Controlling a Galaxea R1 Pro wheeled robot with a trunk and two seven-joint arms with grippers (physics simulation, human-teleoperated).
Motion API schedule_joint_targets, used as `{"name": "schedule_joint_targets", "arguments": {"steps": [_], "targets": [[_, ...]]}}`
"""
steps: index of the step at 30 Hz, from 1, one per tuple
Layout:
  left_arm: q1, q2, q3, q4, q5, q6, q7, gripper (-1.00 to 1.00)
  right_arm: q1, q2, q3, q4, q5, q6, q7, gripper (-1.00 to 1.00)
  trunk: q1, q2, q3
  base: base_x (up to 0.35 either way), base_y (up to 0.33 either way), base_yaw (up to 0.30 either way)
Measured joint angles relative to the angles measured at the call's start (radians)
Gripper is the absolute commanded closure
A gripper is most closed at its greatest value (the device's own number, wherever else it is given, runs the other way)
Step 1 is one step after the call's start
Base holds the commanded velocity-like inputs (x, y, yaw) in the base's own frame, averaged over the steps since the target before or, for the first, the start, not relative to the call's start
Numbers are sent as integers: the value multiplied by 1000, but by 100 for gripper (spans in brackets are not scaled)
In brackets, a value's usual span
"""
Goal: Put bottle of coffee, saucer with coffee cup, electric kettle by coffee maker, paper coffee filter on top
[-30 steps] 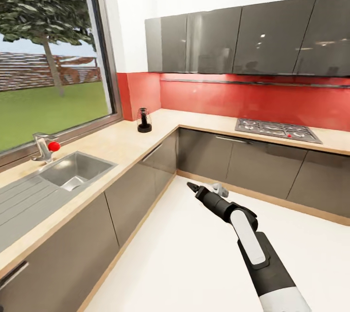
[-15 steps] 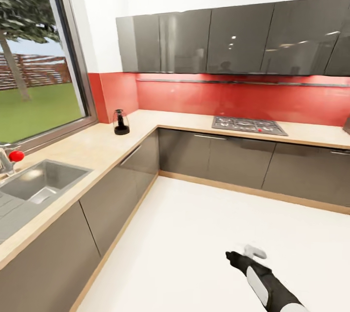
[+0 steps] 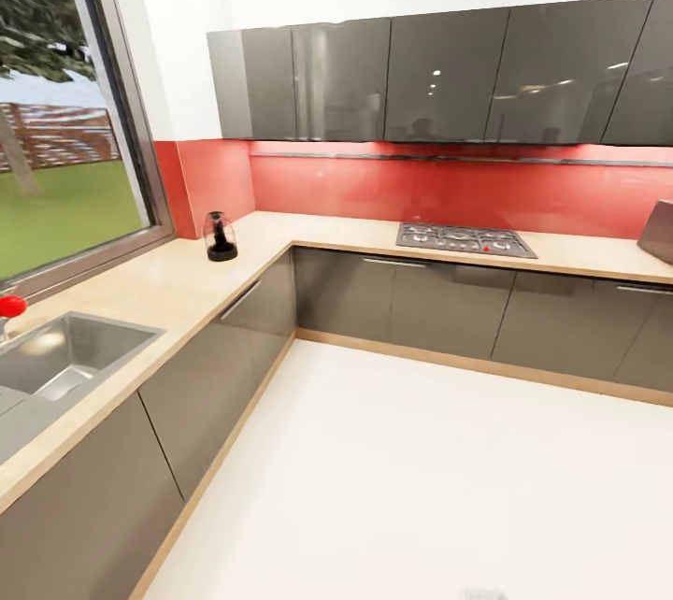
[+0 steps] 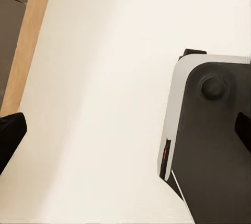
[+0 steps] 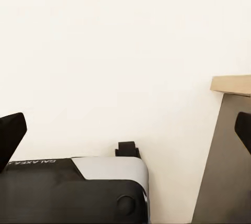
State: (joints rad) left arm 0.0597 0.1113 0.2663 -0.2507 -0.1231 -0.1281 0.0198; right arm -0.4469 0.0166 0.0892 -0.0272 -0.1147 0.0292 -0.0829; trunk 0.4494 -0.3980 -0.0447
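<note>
The pale wood-look countertop (image 3: 178,287) runs in an L along the window wall and the red back wall. The electric kettle (image 3: 221,237), a clear glass pot with a black lid and dark base, stands on it near the inner corner. My left gripper (image 4: 125,135) hangs open over the white floor, its black fingertips (image 4: 10,136) far apart with nothing between them. My right gripper (image 5: 125,130) is also open over the floor, fingertips (image 5: 10,132) wide apart and empty. The bottle of coffee, saucer, coffee cup, filter and kitchen shelf are out of view.
A steel sink (image 3: 56,362) with a red tap knob (image 3: 11,306) sits at the left, and a gas hob (image 3: 465,239) in the back run. A grey object (image 3: 659,232), cut off by the right edge, stands on the counter. Glossy grey cabinets (image 3: 234,348) border the white floor (image 3: 402,478).
The head camera has turned, so the whole scene has shifted left. My right arm has dropped out of the head view's bottom. The kettle stays in place on the counter.
</note>
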Motion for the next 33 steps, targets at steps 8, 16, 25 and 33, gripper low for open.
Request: {"name": "schedule_joint_targets", "arguments": {"steps": [8,16,25,33], "targets": [[-2,0,6,-6,5,-14,2,-100,1,29,-1,0,2,-2,0,-100,0,0,0,0,0,0],[-1,-4,8,-1,6,-12,3,-100,1,27,-2,2,1,-1,-1,-100,-1,0,0,252,0,0],[-2,-5,8,-5,6,-12,3,-100,3,28,-1,2,2,-1,-2,-100,-1,0,0,336,0,0],[-1,-19,7,-6,6,-12,1,-100,3,27,-1,2,2,-1,-1,-100,-1,0,0,337,0,0]]}}
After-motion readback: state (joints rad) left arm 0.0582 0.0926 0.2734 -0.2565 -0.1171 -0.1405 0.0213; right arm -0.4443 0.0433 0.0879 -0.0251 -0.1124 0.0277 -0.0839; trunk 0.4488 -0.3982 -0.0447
